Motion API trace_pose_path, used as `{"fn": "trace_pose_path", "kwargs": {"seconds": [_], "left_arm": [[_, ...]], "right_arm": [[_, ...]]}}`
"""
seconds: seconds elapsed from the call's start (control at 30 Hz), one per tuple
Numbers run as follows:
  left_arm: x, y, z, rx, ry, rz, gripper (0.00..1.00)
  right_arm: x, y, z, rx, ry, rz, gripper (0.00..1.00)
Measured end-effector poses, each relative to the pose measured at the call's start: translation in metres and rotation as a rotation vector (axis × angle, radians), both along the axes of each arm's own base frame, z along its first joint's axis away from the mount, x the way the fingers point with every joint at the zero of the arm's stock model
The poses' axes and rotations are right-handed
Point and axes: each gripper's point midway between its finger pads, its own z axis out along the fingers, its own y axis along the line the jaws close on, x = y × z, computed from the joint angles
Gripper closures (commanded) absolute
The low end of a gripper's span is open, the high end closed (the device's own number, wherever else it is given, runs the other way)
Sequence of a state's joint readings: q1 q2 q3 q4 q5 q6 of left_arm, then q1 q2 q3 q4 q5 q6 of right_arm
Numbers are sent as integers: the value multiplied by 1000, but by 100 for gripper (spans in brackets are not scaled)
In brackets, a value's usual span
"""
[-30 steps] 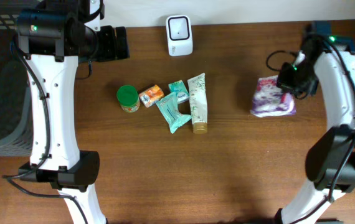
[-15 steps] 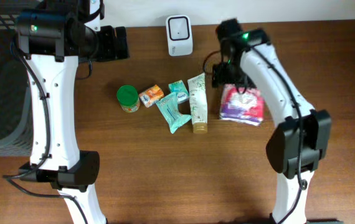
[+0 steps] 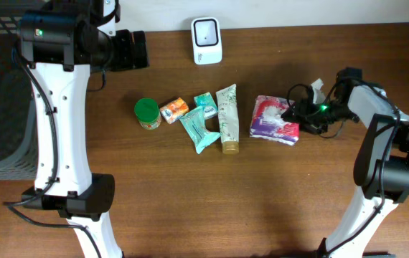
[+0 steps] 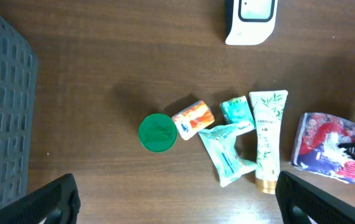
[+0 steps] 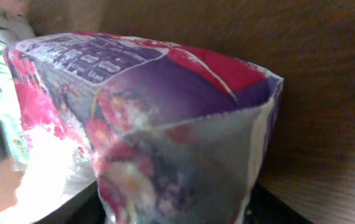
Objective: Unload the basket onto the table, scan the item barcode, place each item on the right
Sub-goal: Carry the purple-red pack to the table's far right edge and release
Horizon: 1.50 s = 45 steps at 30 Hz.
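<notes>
Moved: the purple-and-pink floral plastic pack point(image 3: 273, 120) has come in from the table's 3 o'clock side and now lies just beside the cream plastic tube point(image 3: 227, 118).
Pack position: 5 o'clock of the white scanner point(image 3: 207, 41), well apart.
Right gripper point(image 3: 301, 117): at the pack's 3 o'clock edge; I cannot tell whether it grips.
Left gripper point(image 3: 134, 50): jaws wide, empty.
Meaning: I judge the barcode not yet scanned.

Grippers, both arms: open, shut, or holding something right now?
Left gripper: open, holding nothing.
Right gripper: at the edge of the purple and pink plastic packet; whether it is open or gripping cannot be told.
</notes>
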State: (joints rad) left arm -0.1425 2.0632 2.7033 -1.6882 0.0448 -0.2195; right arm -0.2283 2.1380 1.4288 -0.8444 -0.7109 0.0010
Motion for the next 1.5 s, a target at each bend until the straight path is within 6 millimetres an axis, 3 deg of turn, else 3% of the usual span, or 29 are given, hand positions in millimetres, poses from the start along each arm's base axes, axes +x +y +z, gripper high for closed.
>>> {"fn": "trace_pose_path", "kwargs": {"seconds": [0.03, 0.13, 0.2, 0.23, 0.27, 0.33, 0.47, 0.53, 0.6, 0.7, 0.73, 0.8, 0.83, 0.87, 0.93, 1.0, 1.03, 1.07, 1.13, 1.17, 1.2, 1.23, 1.27, 1.3, 1.4, 1.5], "left_arm": [[0, 0, 0, 0, 0, 0, 1], [0, 0, 0, 0, 0, 0, 1], [0, 0, 0, 0, -1, 0, 1], [0, 0, 0, 0, -2, 0, 1], [0, 0, 0, 0, -1, 0, 1], [0, 0, 0, 1, 0, -1, 1], [0, 0, 0, 0, 0, -1, 1], [0, 0, 0, 0, 1, -1, 1], [0, 0, 0, 0, 1, -1, 1], [0, 0, 0, 0, -1, -1, 1], [0, 0, 0, 0, -1, -1, 1], [0, 0, 0, 0, 0, -1, 1], [0, 0, 0, 0, 0, 0, 1], [0, 0, 0, 0, 0, -1, 1], [0, 0, 0, 0, -2, -1, 1], [0, 0, 0, 0, 0, -1, 1], [0, 0, 0, 0, 0, 0, 1], [0, 0, 0, 0, 0, 0, 1], [0, 0, 0, 0, -1, 0, 1], [0, 0, 0, 0, -1, 0, 1], [0, 0, 0, 0, -1, -1, 1], [0, 0, 0, 0, -1, -1, 1], [0, 0, 0, 0, -1, -1, 1], [0, 0, 0, 0, -1, 0, 1], [0, 0, 0, 0, -1, -1, 1], [0, 0, 0, 0, -1, -1, 1]], "right_arm": [[-2, 6, -1, 17, 0, 5, 96], [4, 25, 6, 39, 26, -5, 96], [30, 50, 31, 44, -44, 23, 96], [65, 64, 57, 45, -172, 28, 96], [135, 91, 116, 64, -468, -10, 96], [163, 118, 153, 105, -582, -89, 96], [196, 150, 178, 93, -647, -359, 96], [206, 180, 198, 149, -729, -452, 96], [208, 204, 182, 187, -697, -491, 96], [211, 210, 112, 166, -557, -531, 94], [211, 210, 106, 158, -550, -530, 95], [215, 207, 111, 143, -592, -486, 96], [213, 199, 109, 109, -567, -466, 96], [214, 179, 110, 61, -547, -462, 96], [212, 96, 127, -71, -485, -535, 96], [204, 8, 158, -135, -453, -665, 96], [182, -79, 171, -193, -389, -809, 96], [167, -127, 168, -223, -343, -899, 96], [105, -216, 131, -292, -108, -1083, 95], [87, -246, 124, -319, -68, -1148, 92], [51, -305, 117, -390, -43, -1235, 84], [36, -326, 116, -423, -37, -1266, 72], [27, -340, 116, -452, -45, -1258, 22], [16, -354, 115, -484, -45, -1248, 3], [7, -358, 102, -523, -16, -1182, 1], [15, -339, 97, -496, -14, -1086, 1]]}}
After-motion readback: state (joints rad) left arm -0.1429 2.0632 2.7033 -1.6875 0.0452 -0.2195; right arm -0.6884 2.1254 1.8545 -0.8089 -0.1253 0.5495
